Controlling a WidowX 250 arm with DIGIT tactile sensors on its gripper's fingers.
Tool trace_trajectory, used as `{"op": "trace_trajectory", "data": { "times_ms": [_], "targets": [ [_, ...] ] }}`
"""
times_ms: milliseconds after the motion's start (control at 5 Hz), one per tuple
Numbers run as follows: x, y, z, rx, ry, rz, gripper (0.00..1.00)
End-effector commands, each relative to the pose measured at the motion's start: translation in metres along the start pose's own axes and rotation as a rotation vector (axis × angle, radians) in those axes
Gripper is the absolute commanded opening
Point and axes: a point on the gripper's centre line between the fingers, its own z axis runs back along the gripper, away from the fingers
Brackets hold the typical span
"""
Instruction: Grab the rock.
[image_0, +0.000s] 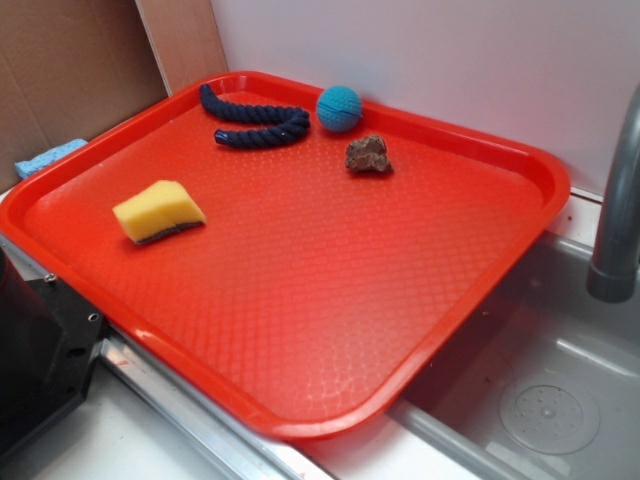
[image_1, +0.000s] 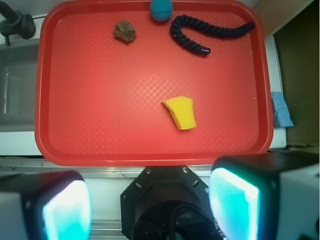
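The rock (image_0: 368, 154) (image_1: 124, 31) is a small rough brown-grey lump lying on the red tray (image_0: 300, 425) (image_1: 150, 157), near its far edge and just beside the teal ball (image_0: 339, 108) (image_1: 161, 9). My gripper (image_1: 150, 210) shows only in the wrist view, hovering high over the near part of the tray, far from the rock. Its two teal-lit pads (image_1: 67, 210) stand wide apart with nothing between them. The exterior view does not show the gripper.
A dark blue rope (image_0: 255, 125) (image_1: 210, 31) curls at the tray's far side. A yellow sponge wedge (image_0: 158, 211) (image_1: 181, 112) lies mid-tray. The black robot base (image_0: 40, 350) (image_1: 170, 200), a sink (image_0: 540, 390), a grey faucet (image_0: 620, 200) and a blue cloth (image_0: 48, 157) flank the tray.
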Motion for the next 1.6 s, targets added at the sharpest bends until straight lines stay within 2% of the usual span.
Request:
{"op": "trace_trajectory", "data": {
  "times_ms": [0, 400, 800, 1000, 1200, 1400],
  "targets": [
    [0.0, 0.0, 0.0, 0.0, 0.0, 0.0, 1.0],
    [0.031, 0.005, -0.019, 0.041, -0.06, -0.093, 1.0],
    [0.081, 0.012, -0.056, 0.106, -0.166, -0.315, 1.0],
    [0.105, 0.01, -0.082, 0.073, -0.185, -0.341, 1.0],
    [0.131, 0.004, -0.108, 0.074, -0.232, -0.371, 1.0],
    [0.155, -0.006, -0.138, 0.01, -0.277, -0.398, 1.0]
  ]
}}
